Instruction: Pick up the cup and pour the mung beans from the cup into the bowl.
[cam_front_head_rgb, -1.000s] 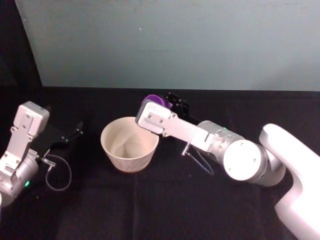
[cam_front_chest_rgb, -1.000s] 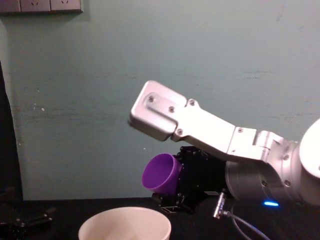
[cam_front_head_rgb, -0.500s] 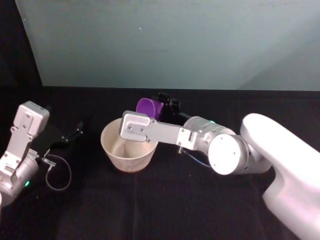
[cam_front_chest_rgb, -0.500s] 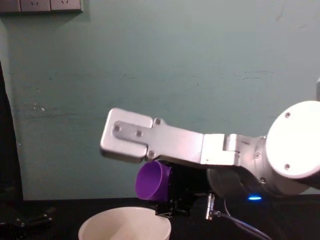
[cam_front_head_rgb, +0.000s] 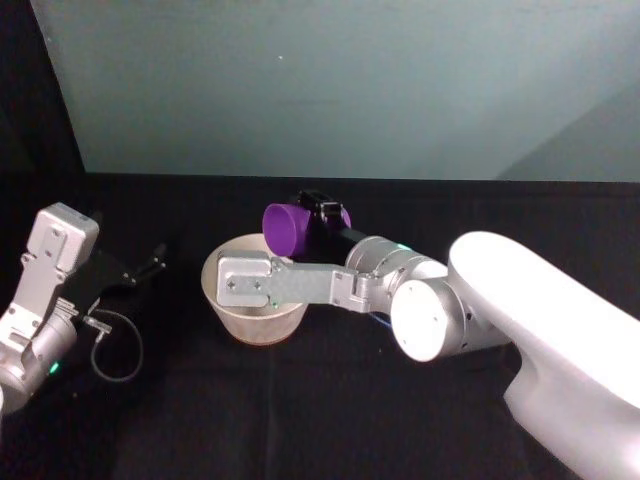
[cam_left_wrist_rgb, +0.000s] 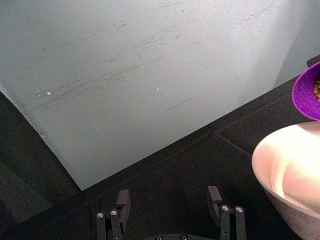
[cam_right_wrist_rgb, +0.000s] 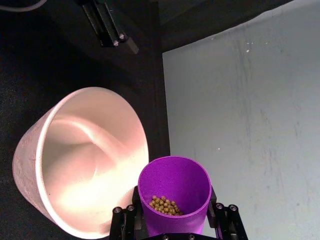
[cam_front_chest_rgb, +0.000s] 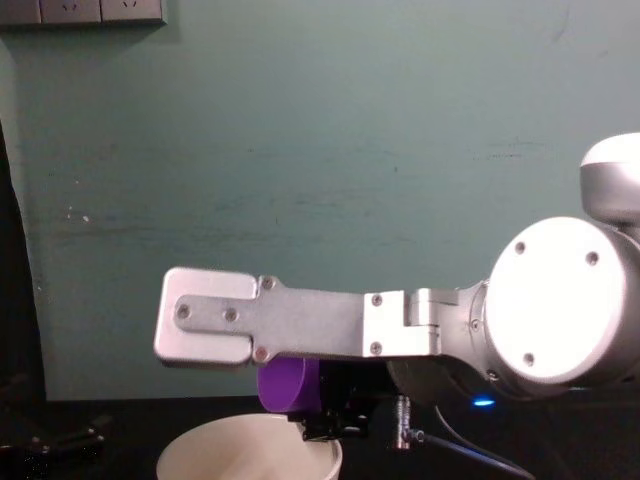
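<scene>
The right claw (cam_right_wrist_rgb: 174, 214) is closed on the cup (cam_right_wrist_rgb: 174, 182), one finger on each side of its base. The cup is tipped well over, with its mouth just above the bowl's (cam_front_head_rgb: 262, 322) far rim. The beans (cam_right_wrist_rgb: 164, 204) sit in a small heap deep inside the cup, and none can be seen in the bowl. The left claw (cam_left_wrist_rgb: 169, 204) is open and empty, parked low on the worktop (cam_front_head_rgb: 300, 420) well to the left of the bowl.

The main risk seems to be the cup's place. Its mouth is over the bowl's edge, not its middle, so beans that run out slowly may drop on the rim or behind the bowl. A sudden tip could send them out together, and they might bounce off the smooth wall and out of the bowl. The cup is also very close to the rim. Turning it further could knock the bowl, which looks light, and shift or tip it. The smooth, tapered cup might also slip in the claw as it turns.
</scene>
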